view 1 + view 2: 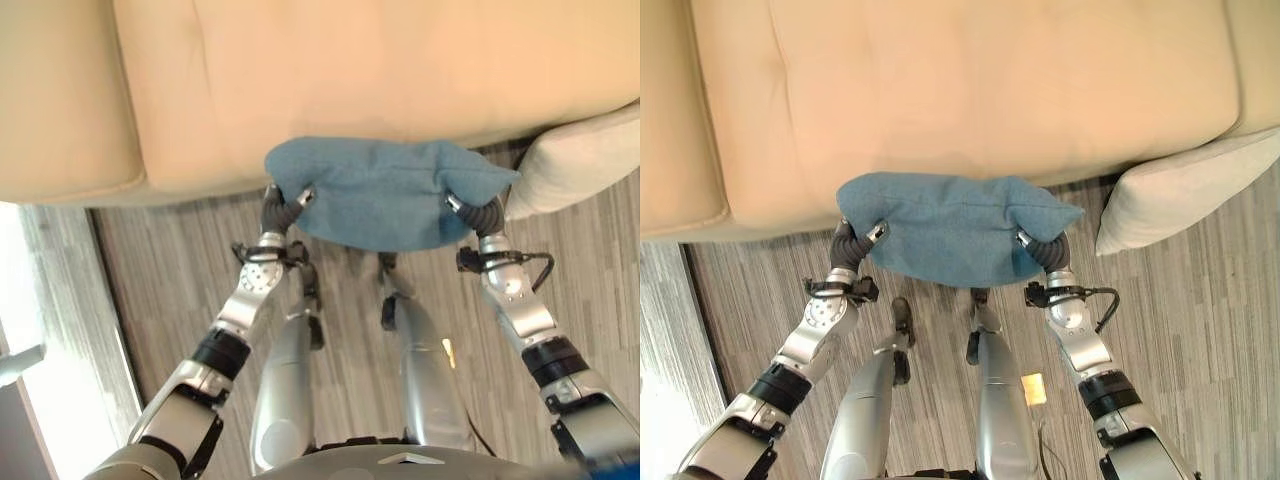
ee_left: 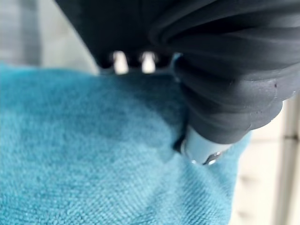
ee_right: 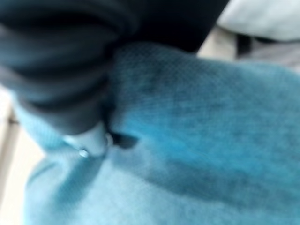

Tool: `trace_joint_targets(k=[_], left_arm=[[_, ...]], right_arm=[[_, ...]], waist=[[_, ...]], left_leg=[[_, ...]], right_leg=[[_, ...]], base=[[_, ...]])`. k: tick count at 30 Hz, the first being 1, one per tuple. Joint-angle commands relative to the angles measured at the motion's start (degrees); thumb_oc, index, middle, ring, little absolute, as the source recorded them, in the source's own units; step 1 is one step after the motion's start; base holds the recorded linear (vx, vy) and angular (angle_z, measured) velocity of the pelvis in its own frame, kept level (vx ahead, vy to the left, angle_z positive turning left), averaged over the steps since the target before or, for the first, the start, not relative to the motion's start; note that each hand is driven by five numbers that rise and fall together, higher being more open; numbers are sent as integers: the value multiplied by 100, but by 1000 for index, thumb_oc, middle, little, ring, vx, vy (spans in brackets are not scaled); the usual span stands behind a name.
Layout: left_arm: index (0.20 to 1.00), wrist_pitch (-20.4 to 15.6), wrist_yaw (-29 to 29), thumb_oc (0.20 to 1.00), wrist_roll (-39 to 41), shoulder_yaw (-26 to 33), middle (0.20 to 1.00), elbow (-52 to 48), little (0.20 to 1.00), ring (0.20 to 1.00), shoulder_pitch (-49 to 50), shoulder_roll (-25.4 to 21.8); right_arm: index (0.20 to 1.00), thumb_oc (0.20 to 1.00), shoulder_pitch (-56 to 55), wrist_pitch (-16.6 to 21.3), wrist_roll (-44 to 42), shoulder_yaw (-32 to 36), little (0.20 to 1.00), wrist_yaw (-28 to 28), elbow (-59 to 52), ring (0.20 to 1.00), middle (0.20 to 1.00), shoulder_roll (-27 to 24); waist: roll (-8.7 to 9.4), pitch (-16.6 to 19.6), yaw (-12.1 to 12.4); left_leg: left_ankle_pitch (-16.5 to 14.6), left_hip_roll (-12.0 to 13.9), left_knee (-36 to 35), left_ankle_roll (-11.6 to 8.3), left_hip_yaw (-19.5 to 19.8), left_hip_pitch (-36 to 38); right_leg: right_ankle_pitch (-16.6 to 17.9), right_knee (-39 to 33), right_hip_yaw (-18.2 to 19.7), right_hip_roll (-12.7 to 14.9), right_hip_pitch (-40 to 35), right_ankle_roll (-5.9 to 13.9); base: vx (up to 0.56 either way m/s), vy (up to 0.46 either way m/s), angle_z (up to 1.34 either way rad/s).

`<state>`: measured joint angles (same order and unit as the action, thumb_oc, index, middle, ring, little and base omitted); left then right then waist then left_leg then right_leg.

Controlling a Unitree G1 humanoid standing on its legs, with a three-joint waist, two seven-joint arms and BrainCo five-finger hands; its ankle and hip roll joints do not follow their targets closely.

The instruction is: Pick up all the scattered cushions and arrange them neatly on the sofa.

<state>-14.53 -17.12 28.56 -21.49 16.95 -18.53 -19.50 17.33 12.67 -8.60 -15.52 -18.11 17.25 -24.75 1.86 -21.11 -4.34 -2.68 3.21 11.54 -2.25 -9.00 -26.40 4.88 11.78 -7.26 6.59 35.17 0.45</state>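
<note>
I hold a blue cushion (image 1: 385, 195) in the air at the front edge of the beige sofa (image 1: 350, 70), over the wooden floor. My left hand (image 1: 285, 208) grips its left end and my right hand (image 1: 478, 212) its right end. In the left wrist view the thumb (image 2: 201, 147) presses into the blue fabric (image 2: 93, 154). The right wrist view shows the right hand (image 3: 56, 79) pinching the cushion (image 3: 211, 131) the same way. A white cushion (image 1: 1180, 190) leans on the floor against the sofa front, just to the right.
The sofa's wide seat (image 1: 970, 90) stretches across the far side, with an armrest (image 1: 50, 100) at the left. Grey wood-grain floor (image 1: 1200, 320) lies below the sofa front.
</note>
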Motion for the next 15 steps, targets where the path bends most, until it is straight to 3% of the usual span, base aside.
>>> trace_joint_targets(k=[1,6,11,13,15], left_arm=[[200,-464,539,200,28,-281,200,-396,200,200,-49,167],[200,-395,631,200,70,-297,200,-280,200,200,289,157],[200,-349,666,200,137,-233,200,-208,200,200,447,152],[200,-331,667,200,164,-222,200,-211,200,200,477,166],[200,-282,685,200,144,-235,200,-208,200,200,548,154]], right_arm=[[200,200,-88,430,250,-17,200,206,-342,200,200,82],[200,200,-603,387,257,153,200,216,-472,200,200,44],[200,200,-839,396,255,235,200,264,-536,200,200,-23],[200,200,-926,380,282,260,200,256,-523,200,200,-34],[200,200,-973,348,285,301,200,241,-470,200,200,-56]], waist=[[-165,579,-40],[-6,710,-144],[169,875,-130],[176,906,-148],[180,1005,-125]], left_leg=[[810,158,-617,-298,156,223],[805,265,-499,-397,162,1013],[890,309,247,-404,301,912],[908,325,176,-396,248,903],[948,268,-349,-372,149,918]], right_leg=[[-573,230,-128,-91,-646,477],[-722,-201,-81,-314,-1777,341],[-780,-536,-101,-346,-2347,243],[-807,-560,-131,-348,-2415,242],[-866,-593,-122,-386,-2548,287]], base=[[132,-84,1],[123,-113,8],[93,-110,8],[93,-27,12],[190,31,17]])
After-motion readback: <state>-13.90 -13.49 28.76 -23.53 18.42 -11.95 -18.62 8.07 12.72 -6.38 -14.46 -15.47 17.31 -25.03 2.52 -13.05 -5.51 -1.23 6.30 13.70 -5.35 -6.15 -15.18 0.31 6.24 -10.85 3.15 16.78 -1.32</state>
